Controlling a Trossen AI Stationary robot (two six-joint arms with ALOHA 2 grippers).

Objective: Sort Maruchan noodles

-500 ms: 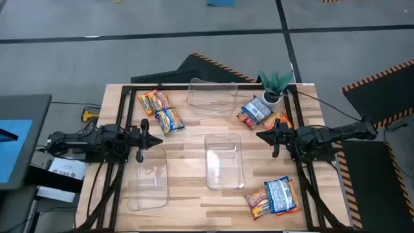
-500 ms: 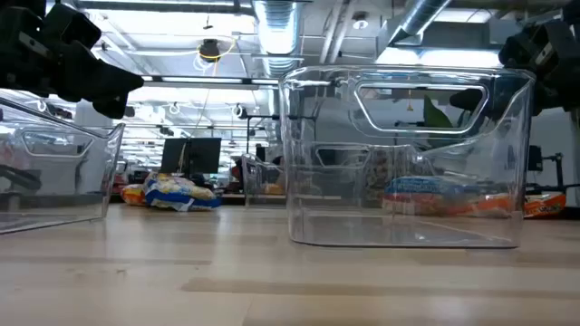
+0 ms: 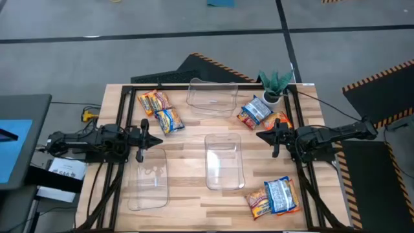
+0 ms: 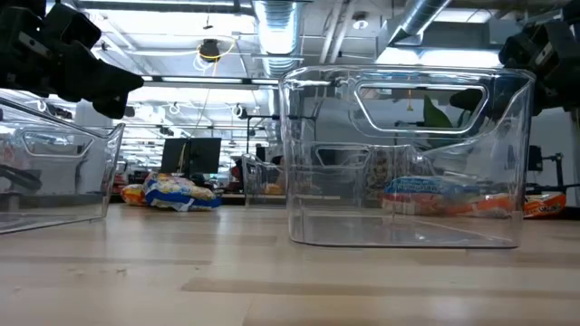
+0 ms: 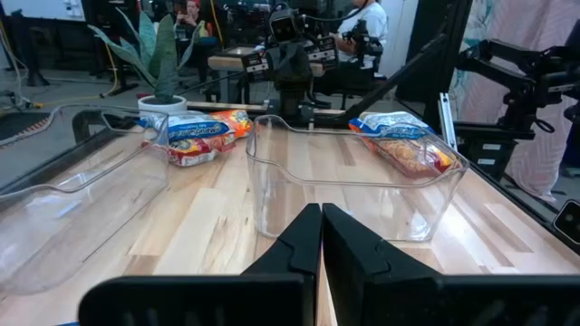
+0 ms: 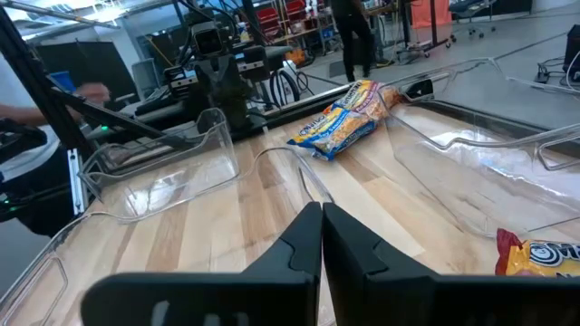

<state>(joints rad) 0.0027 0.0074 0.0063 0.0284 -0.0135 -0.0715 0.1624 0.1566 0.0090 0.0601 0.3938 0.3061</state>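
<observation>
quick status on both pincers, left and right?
Left pincer: shut, holding nothing, above the table's left side.
Right pincer: shut, holding nothing, above the table's right side.

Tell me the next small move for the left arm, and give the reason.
Probably open the left gripper and swing it toward the blue-and-yellow packet, the nearest one. Its fingers look shut and empty, all three clear bins, such as the middle bin, appear empty, and every packet is on the table, so nothing seems sorted yet.

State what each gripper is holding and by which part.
Nothing is held. The left gripper and the right gripper are both shut on nothing, hovering above the table.
</observation>
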